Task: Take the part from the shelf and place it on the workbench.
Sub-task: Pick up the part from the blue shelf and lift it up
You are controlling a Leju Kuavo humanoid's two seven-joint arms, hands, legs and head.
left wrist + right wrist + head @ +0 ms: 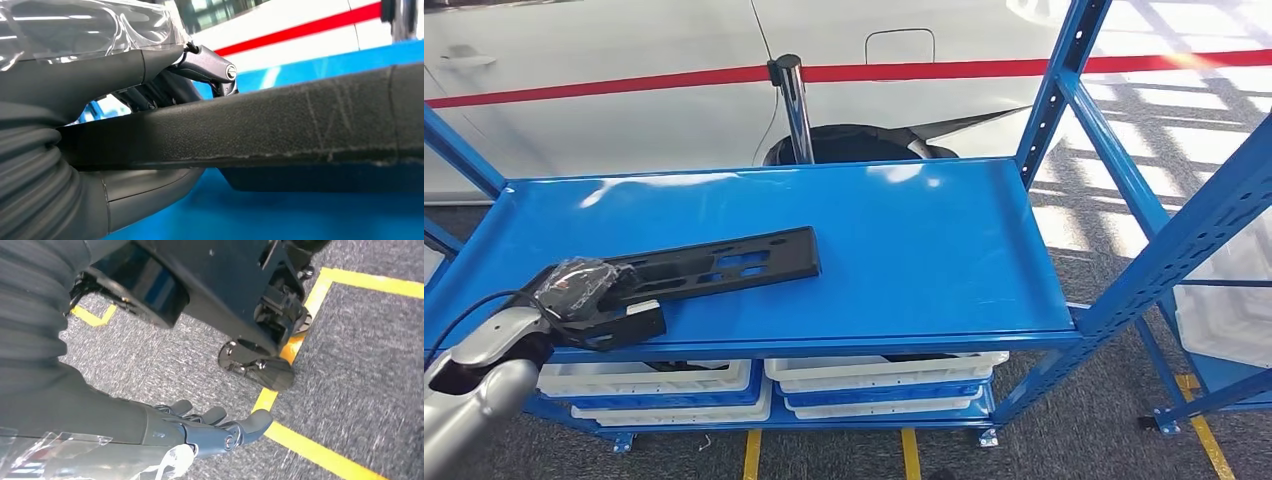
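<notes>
Head view: my left hand (574, 290) grasps the near end of the black part (709, 268) on the shelf (924, 250); lifting could swing the far end.
Left wrist view: fingers (210, 67) over the part; it could slip.
Right wrist view: my right hand (200, 430) hangs released.

left hand (574, 290) covering the black part's (714, 265) near end, white bins (879, 385) half hidden beneath the shelf (904, 240), car (624, 60) cut off at the upper edge
</notes>
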